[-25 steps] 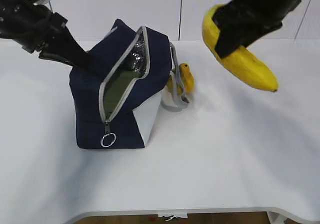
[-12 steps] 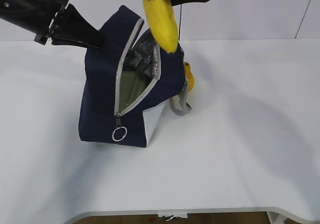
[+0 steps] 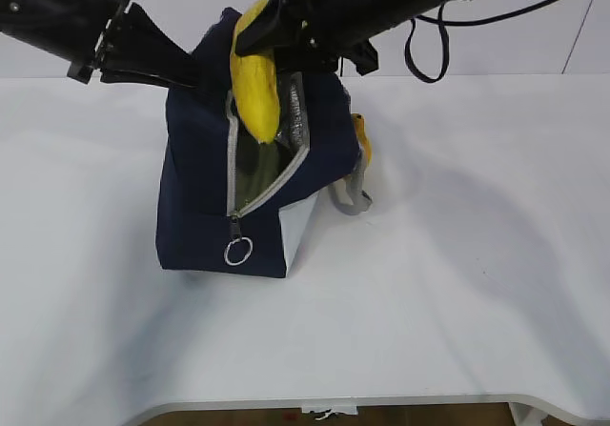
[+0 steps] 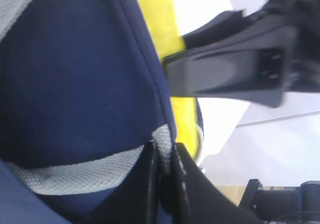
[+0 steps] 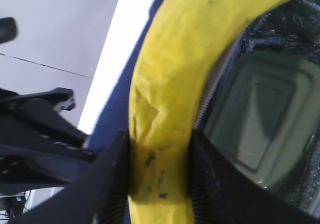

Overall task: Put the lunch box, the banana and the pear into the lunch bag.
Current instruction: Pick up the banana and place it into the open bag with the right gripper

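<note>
The navy lunch bag stands on the white table with its zipper open. My left gripper is shut on the bag's navy fabric at the top left edge and holds it up. My right gripper is shut on the banana, which hangs tip-down into the bag's mouth. In the right wrist view the banana is clamped between the black fingers, and the lunch box with its sage-green lid lies inside the bag. The pear sits behind the bag's right side, mostly hidden.
The zipper's metal ring pull hangs at the bag's front. A grey strap loop lies on the table at the bag's right. The white table stretches right and to the front edge.
My right gripper has swung the banana from the right over to the bag and lowered its tip into the opening. The left gripper has pulled the bag's top more upright.
</note>
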